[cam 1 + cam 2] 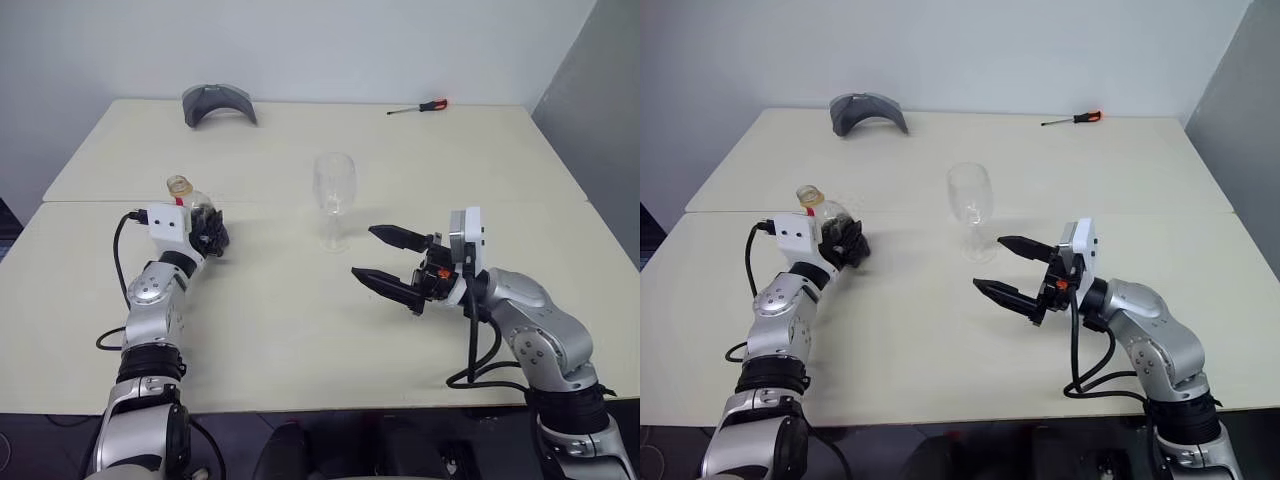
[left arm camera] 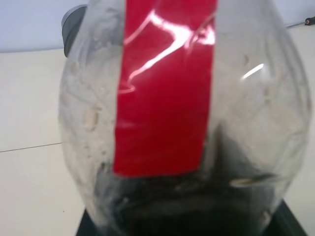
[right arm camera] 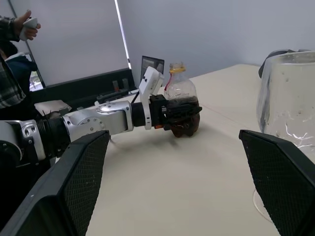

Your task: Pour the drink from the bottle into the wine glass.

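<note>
Nearest you, your right gripper (image 1: 388, 258) hangs well above the table (image 1: 300, 330) with its two black fingers spread wide apart, pointing toward your left side and holding nothing. Just beyond its fingertips, and slightly toward your left gripper, the glass (image 1: 334, 198) stands upright on its foot, clear and with no drink in it; the fingers are near it but not touching. Across from the right gripper, well apart from it on your left side, your left gripper (image 1: 210, 235) is clamped around the lower body of the bottle (image 3: 180, 104). The bottle stands upright with its base at the table. Its neck rises above the fingers and is uncapped, with a red strip running down from it. The drink (image 3: 183, 125), dark brown, fills only the bottom part of the bottle, level with the clamped fingers. Farther off, past the left gripper near the far edge of the table, lies a curved grey object (image 1: 218, 104). Past the right gripper, also near that far edge, lies a screwdriver (image 1: 419, 107) with a red and black handle. In the right wrist view, a person's hand (image 3: 25, 26) shows behind your left arm, holding a small pale object.
</note>
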{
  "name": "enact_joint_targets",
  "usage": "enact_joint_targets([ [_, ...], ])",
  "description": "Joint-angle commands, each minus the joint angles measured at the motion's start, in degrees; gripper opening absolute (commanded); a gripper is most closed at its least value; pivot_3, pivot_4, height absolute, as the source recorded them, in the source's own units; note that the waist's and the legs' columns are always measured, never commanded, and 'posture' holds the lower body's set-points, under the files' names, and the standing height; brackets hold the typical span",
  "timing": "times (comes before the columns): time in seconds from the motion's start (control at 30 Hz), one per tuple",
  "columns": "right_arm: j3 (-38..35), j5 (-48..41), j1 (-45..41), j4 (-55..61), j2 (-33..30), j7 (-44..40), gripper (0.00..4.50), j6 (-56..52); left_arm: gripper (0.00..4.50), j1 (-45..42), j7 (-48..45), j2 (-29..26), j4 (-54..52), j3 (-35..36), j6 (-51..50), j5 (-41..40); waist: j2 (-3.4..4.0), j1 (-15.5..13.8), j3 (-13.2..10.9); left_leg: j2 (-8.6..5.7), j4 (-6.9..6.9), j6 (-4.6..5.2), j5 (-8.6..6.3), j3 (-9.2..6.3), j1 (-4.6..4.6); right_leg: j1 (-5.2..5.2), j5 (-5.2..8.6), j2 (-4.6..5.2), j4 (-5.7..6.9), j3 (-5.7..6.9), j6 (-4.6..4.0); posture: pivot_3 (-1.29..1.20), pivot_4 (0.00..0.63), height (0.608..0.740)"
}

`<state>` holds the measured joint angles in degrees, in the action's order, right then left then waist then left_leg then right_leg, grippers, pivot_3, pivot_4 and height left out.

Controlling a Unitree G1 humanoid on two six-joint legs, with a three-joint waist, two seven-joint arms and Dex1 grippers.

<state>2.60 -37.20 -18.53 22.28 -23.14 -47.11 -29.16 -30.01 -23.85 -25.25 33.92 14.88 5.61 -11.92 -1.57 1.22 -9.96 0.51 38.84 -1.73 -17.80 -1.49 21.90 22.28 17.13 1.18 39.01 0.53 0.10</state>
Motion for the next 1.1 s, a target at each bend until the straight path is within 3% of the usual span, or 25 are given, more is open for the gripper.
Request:
enact_joint_targets([
  [0.03,-0.24,0.06,-0.56,0.86,0.49,0.25,4.50,1.58,1.11,-1.58,-0.54,-1.01,-1.22,0.07,0.91,-0.01,0.00,0.00,0.00,0.00,0.01,0.00,0.00,-0.01,0.00,0.00,0.00,0.00,0.02,0.01,0.00,0.00,0.150,0.740],
  [0.27,-0.29,2.43,-3.70,-1.17,0.77,1.59,4.50,1.56,1.00,-4.82,-3.64,-3.37,-2.54,-0.53,-2.62,-0.56,-0.02,0.00,-0.01,0.00,0.04,-0.01,0.01,-0.03,0.02,0.01,-0.01,-0.01,0.05,0.05,-0.01,0.00,0.150,0.740],
  [0.53,-0.89,5.31,-13.63,-8.26,0.51,4.57,4.50,0.76,0.98,-15.63,-12.69,-8.48,-0.17,-7.14,-5.00,3.33,-0.03,0.11,-0.03,-0.03,0.05,-0.03,0.03,-0.03,0.07,0.03,-0.01,-0.01,0.01,0.06,-0.02,0.00,0.150,0.740],
  [0.77,0.04,8.97,-23.02,-14.75,3.33,9.12,4.50,0.06,0.98,-31.47,-18.65,-9.29,11.62,-15.68,3.67,11.72,-0.03,0.20,-0.04,-0.08,0.14,-0.07,0.07,-0.01,0.53,0.46,-0.02,0.00,0.08,0.08,-0.03,0.00,0.150,0.740],
  [1.1,0.83,15.11,-28.03,-22.07,6.06,10.73,4.50,4.02,0.98,-41.06,-21.40,-9.03,25.77,-23.60,20.64,21.41,-0.03,0.79,-0.04,-0.08,0.15,-0.15,0.11,0.35,1.11,1.31,-0.02,0.05,0.26,0.06,-0.03,0.00,0.150,0.740],
])
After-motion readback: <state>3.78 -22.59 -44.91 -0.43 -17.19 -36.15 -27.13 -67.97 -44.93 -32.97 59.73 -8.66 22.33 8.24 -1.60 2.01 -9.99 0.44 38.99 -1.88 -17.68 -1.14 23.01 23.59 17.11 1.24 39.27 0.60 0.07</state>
